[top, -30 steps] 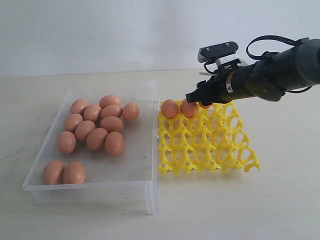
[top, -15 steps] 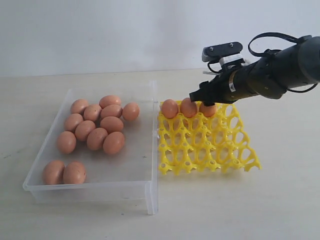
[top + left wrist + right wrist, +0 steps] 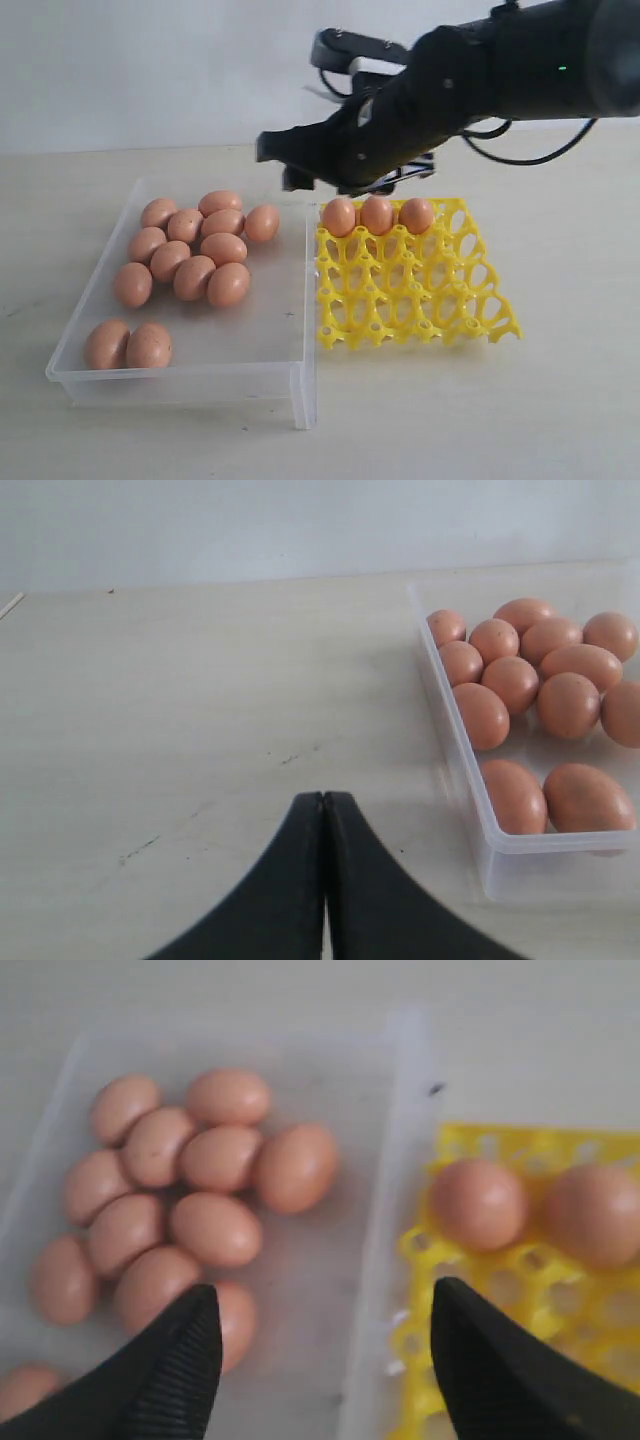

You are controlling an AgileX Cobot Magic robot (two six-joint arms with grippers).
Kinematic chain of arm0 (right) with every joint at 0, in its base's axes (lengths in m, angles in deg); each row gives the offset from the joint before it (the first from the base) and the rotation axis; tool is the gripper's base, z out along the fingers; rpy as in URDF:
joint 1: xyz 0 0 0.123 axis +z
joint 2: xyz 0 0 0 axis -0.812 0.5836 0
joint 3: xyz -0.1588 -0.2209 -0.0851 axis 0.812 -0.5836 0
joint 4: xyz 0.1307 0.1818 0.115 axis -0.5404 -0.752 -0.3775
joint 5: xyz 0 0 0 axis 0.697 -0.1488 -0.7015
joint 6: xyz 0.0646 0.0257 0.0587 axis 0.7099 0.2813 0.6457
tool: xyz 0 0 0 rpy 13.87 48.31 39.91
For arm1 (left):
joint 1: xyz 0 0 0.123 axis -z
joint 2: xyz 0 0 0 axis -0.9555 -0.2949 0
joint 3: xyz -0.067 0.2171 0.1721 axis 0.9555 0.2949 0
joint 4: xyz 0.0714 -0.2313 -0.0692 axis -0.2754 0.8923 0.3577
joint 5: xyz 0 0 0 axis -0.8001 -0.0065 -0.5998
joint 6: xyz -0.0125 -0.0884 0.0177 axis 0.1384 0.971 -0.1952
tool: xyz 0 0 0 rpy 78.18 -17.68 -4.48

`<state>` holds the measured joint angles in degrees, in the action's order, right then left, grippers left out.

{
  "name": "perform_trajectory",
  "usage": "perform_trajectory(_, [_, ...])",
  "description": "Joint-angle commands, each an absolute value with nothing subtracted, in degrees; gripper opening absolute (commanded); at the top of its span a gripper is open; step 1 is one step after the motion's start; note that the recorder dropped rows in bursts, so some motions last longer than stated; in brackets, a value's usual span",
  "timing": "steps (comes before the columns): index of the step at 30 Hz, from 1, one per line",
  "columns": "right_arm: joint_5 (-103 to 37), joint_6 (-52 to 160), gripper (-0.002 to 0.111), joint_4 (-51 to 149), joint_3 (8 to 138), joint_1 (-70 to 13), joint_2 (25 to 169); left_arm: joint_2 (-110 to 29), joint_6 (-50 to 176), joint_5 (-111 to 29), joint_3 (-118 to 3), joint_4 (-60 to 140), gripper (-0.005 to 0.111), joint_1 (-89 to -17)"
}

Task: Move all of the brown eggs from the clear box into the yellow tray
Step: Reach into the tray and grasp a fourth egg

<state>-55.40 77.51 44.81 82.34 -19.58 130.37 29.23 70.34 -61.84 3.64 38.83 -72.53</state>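
Several brown eggs [image 3: 190, 262] lie in the clear box [image 3: 180, 384] on the left, most in a cluster and two [image 3: 128, 345] near its front. Three brown eggs [image 3: 377, 214] sit in the back row of the yellow tray [image 3: 420, 292]. My right gripper [image 3: 288, 166] hangs open and empty above the box's right wall, level with the tray's back row. In the right wrist view its fingertips [image 3: 325, 1295] straddle that wall [image 3: 385, 1210], with the egg cluster [image 3: 215, 1160] on one side and tray eggs [image 3: 478, 1203] on the other. My left gripper [image 3: 323, 796] is shut over bare table beside the box [image 3: 455, 740].
The box and tray stand side by side on a pale table [image 3: 500, 420], nearly touching. The tray's front rows of cups [image 3: 400, 320] hold nothing. A plain wall rises behind the table.
My right gripper opened and left a third egg in the tray's back row. It then rose and swung left, from over the tray to above the box's right wall.
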Motion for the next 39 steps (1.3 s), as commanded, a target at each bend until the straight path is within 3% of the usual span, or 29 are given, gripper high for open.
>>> perform_trajectory(1, [-63.0, 74.2, 0.059, 30.5, 91.0, -15.9, 136.6, 29.4, 70.3, -61.4, 3.4, 39.0, 0.000, -72.3])
perform_trajectory(10, [-77.2, 91.3, 0.059, 31.7, 108.0, -15.6, 149.4, 29.4, 70.3, -61.4, 3.4, 39.0, 0.000, -72.3])
perform_trajectory(15, [-82.8, 96.7, 0.059, 36.1, 111.2, -15.6, 152.8, 29.4, 70.3, -61.4, 3.4, 39.0, 0.000, -72.3])
perform_trajectory(39, [-75.1, 95.0, 0.057, 32.9, 113.2, -13.8, 160.2, 29.4, 70.3, -61.4, 3.4, 39.0, 0.000, -72.3])
